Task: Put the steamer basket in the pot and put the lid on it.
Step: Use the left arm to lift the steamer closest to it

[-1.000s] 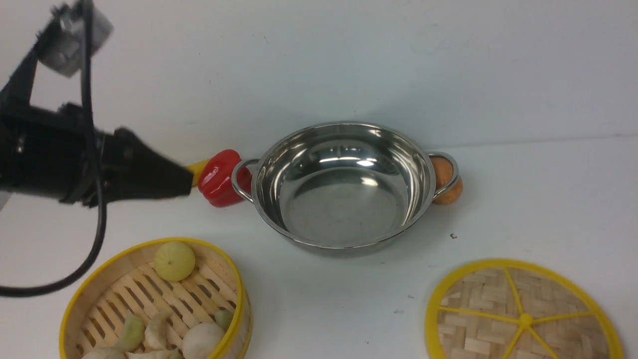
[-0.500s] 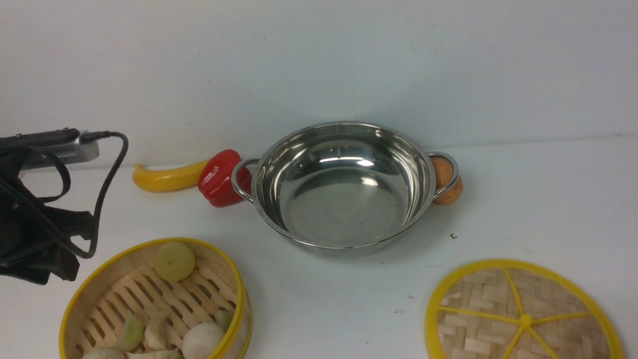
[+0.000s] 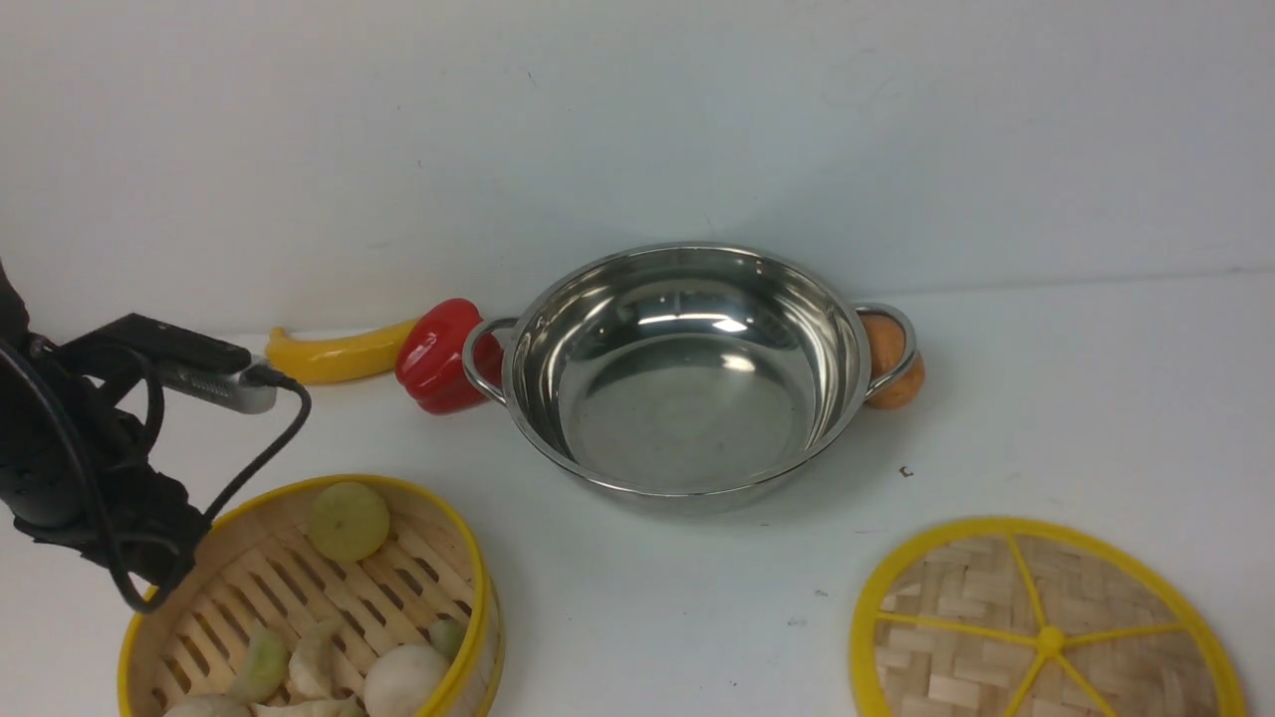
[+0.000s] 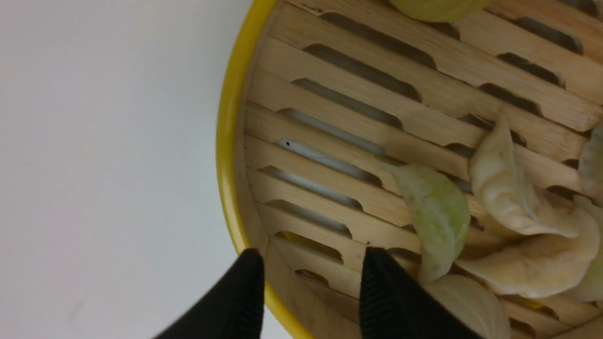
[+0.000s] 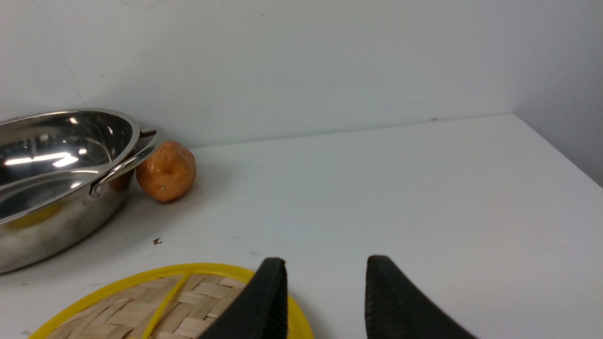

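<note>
The steamer basket, bamboo with yellow rims, stands at the near left with food in it. In the left wrist view my left gripper is open astride the steamer basket's wall, one finger outside the yellow rim and one inside over the slats, with a gap on both sides. The empty steel pot sits mid-table. The woven lid lies flat at the near right. My right gripper is open and empty, held well above the table near the lid's rim; it is outside the front view.
Dumplings and round buns lie in the basket. A banana and red pepper lie left of the pot, the pepper against its handle. An orange sits under its right handle. The wall stands just behind.
My left arm has swung down and back from above the banana to the basket's left rim. Pot, lid and basket have not moved.
</note>
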Available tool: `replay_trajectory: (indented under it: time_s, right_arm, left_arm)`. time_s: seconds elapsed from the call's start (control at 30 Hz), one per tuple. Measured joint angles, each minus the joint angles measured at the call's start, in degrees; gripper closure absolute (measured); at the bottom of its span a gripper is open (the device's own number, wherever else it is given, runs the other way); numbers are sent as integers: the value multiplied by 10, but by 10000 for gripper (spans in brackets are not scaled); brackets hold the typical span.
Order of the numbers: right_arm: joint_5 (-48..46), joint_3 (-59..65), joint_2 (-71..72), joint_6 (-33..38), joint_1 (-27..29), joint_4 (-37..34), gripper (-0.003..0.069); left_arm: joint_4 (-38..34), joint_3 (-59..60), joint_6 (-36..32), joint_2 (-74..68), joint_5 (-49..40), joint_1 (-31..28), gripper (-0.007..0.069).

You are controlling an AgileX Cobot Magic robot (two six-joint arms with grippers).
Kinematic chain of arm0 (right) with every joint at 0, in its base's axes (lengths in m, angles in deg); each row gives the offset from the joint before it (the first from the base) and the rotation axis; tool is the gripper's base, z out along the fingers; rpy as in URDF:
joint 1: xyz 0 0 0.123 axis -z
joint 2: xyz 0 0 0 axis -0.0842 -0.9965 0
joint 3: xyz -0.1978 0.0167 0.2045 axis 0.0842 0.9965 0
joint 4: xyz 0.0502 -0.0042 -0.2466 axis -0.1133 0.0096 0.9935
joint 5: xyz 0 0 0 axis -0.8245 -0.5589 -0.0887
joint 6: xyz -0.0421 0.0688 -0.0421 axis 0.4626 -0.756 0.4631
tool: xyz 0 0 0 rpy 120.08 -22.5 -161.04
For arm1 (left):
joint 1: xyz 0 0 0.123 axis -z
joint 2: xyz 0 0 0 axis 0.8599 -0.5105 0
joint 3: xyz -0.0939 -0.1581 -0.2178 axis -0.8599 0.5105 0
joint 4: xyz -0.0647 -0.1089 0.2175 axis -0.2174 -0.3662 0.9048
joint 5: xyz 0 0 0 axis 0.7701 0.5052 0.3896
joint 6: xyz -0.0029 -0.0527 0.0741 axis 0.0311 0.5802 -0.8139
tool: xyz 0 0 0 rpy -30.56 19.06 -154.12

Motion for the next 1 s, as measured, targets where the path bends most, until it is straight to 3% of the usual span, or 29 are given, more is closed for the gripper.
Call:
replay_trajectory:
  time_s: [0.27, 0.4, 1.0]
  right_arm:
    - [0, 0, 0, -1, 0, 0, 410]
    - [0, 0, 0, -1, 0, 0, 410]
    - [0, 0, 0, -1, 0, 0, 410]
  left_arm:
    - [4, 0, -45, -24, 28, 0, 183]
    - [7, 0, -66, -24, 63, 0, 146]
    - [39, 0, -30, -74, 88, 0, 219]
